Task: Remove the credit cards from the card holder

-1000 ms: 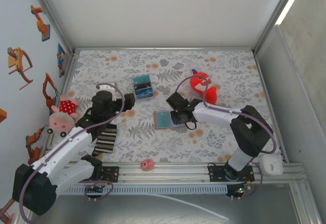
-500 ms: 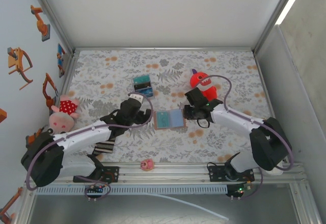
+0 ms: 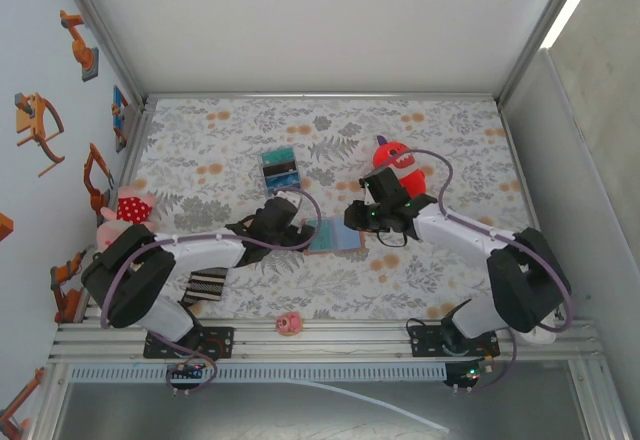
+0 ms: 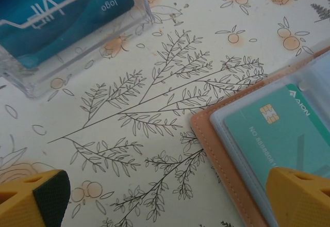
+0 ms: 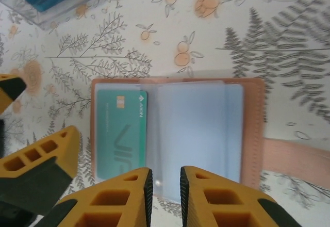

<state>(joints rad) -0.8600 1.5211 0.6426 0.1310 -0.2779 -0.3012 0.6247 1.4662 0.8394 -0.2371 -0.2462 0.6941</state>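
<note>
The card holder (image 3: 333, 235) lies open and flat on the floral cloth, tan outside with pale blue clear sleeves (image 5: 198, 129). A teal credit card (image 5: 121, 134) sits in its left sleeve, also seen as the teal card (image 4: 273, 134). My left gripper (image 3: 290, 230) is wide open at the holder's left edge, one yellow finger (image 4: 301, 196) over the holder (image 4: 221, 149), the other finger (image 4: 33, 198) over bare cloth. My right gripper (image 5: 165, 196) hovers over the holder's right half, its jaws a narrow gap apart with nothing clearly between them.
A clear box (image 3: 280, 168) of blue cards stands behind the holder, close to the left gripper, and shows as the clear box (image 4: 67, 20). A red monster toy (image 3: 395, 158) sits behind the right arm. A pig plush (image 3: 122, 218), a striped block (image 3: 205, 285) and a small pink toy (image 3: 289, 322) lie nearby.
The left arm swung in from the left to the holder's left edge. The right gripper rose a little, and its jaws narrowed.
</note>
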